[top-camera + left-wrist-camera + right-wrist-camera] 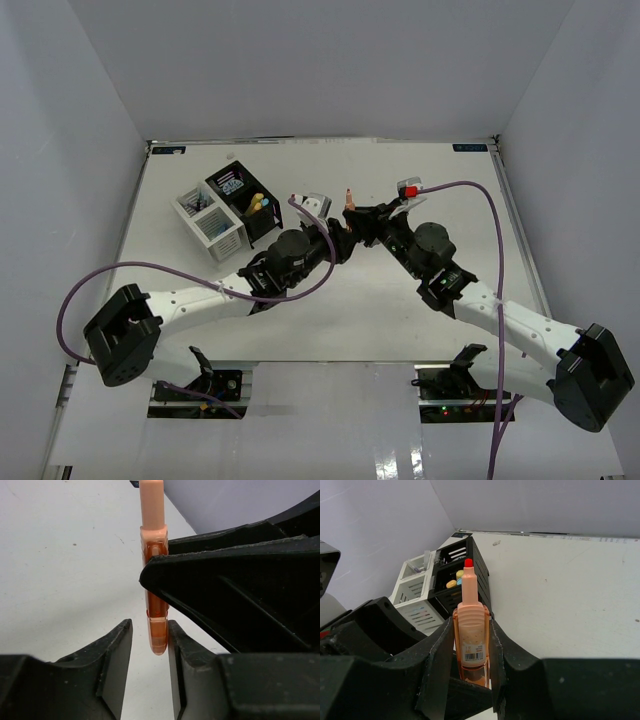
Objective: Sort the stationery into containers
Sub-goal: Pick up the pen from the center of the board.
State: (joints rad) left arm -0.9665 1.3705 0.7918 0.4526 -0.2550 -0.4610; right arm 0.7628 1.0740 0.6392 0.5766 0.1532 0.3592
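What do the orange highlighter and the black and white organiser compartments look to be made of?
The orange highlighter looks like glossy, translucent plastic: light shows through its body, and it carries a printed barcode label. The black compartments look like matte moulded plastic, judging by their even slatted walls. The white compartments have the same slatted moulding, so they are likely plastic too.

Inventory, non-task items:
- Flat white matte surface (330, 320); few tiny dark specks (74, 544) on it, seen in left wrist view.
- Plain pale grey back wall (320, 60), far side of surface.
- Matching pale grey left wall (60, 180) and right wall (590, 180), flanking surface.
- Small dark rectangular label (168, 150), far left corner; second similar label (468, 148), far right corner. Print illegible.
- Glossy white strip (330, 440) below near edge.
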